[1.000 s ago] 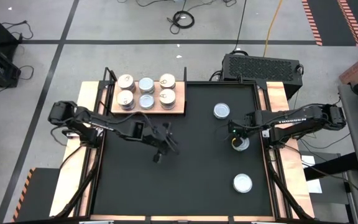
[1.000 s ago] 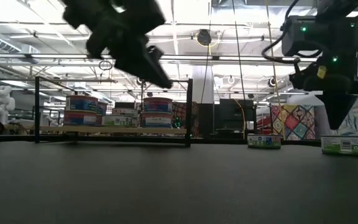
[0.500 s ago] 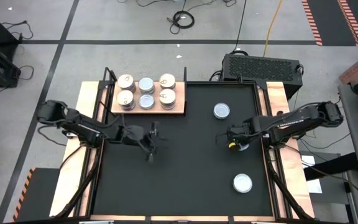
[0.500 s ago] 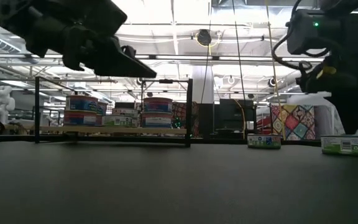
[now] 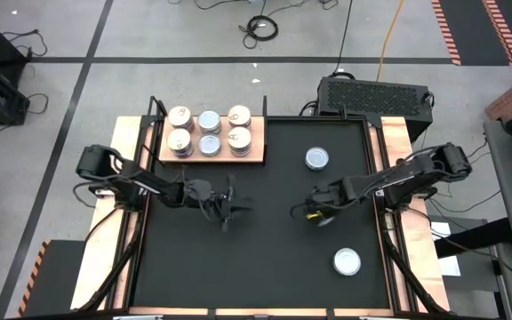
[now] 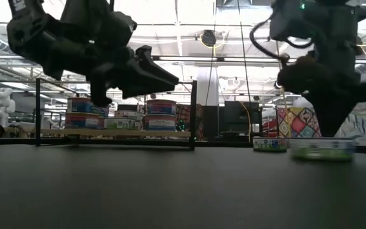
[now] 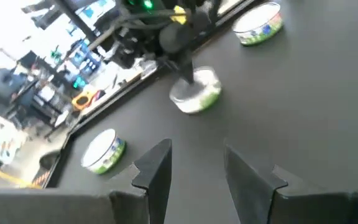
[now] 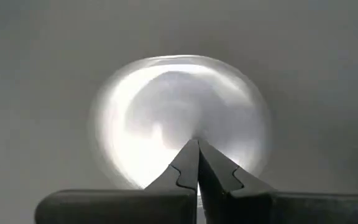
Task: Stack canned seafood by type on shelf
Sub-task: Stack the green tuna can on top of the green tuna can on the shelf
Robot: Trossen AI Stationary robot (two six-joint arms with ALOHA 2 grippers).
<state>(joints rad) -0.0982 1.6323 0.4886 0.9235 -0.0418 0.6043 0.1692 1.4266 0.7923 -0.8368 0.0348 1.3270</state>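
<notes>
Dragged shelfward since earlier: tin (image 5: 316,216) under pinched-shut right gripper (image 5: 315,213), well apart from the shelf (image 5: 258,153) (tins in six spots there); left gripper (image 5: 231,208) open, empty. Risk: pushed tin slipping free.

Shiny metal lids on the tins (image 5: 210,131); pale wood-grain shelf (image 5: 258,148) beneath them; beside it, matt black mat (image 5: 265,258).
</notes>
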